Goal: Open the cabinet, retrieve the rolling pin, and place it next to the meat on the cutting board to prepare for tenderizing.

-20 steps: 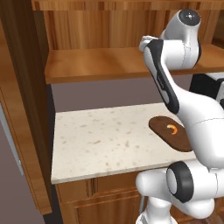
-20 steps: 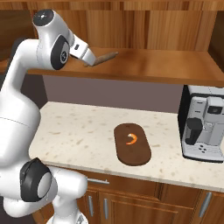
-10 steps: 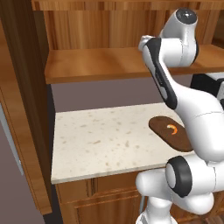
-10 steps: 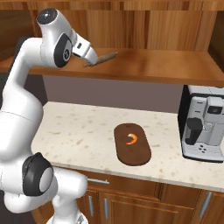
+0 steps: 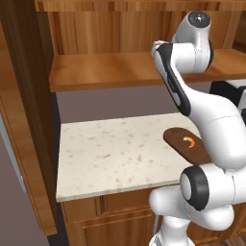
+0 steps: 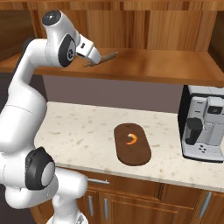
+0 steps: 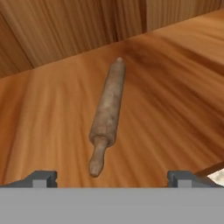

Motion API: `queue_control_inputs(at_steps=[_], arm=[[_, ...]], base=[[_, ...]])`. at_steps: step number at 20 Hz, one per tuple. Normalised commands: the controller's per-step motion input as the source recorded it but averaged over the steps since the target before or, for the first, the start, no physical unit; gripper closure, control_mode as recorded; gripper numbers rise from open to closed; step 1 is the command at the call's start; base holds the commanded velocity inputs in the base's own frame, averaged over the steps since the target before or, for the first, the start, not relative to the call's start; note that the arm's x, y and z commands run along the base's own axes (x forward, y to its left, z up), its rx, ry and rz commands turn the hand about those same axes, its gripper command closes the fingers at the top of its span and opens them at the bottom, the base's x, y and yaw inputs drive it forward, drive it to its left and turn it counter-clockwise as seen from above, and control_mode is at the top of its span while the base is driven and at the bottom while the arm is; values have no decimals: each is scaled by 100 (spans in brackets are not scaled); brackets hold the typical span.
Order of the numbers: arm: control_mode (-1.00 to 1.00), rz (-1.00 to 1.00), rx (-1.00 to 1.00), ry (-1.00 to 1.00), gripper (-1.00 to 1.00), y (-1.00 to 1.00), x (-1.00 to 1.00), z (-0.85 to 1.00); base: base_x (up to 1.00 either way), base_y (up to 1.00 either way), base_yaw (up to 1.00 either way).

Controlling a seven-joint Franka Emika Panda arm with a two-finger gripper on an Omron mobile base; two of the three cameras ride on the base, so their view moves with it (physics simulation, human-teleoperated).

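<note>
The cabinet stands open, its door (image 5: 26,120) swung out at the left and its wooden shelf (image 5: 110,72) (image 6: 157,65) (image 7: 175,87) bare to view. The rolling pin (image 7: 107,114) (image 6: 104,57) lies on that shelf, one handle end pointing at my hand. My gripper (image 7: 112,177) is open just short of that near handle, fingertips (image 7: 43,177) wide apart with nothing between them. Below on the counter lies the dark oval cutting board (image 6: 132,144) (image 5: 185,144) with the small orange meat (image 6: 131,138) (image 5: 190,142) on it.
A coffee machine (image 6: 204,124) stands on the counter right of the board. The speckled countertop (image 5: 110,153) stretches left of the board. The open door reaches out past the counter's front edge at the left. Lower cabinets (image 6: 131,205) sit under the counter.
The arm has shifted slightly, carrying the hand a little closer to the rolling pin on the shelf. The gripper stays open. Nothing else has moved.
</note>
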Motion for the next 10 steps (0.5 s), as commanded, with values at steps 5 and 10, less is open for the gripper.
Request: queue_control_inputs(at_steps=[5,10], arm=[[-100,0,-1,0,-100,-5,24,-11],[-100,-1,0,0,-100,-6,34,-9]], base=[[0,0,0],[0,0,0]])
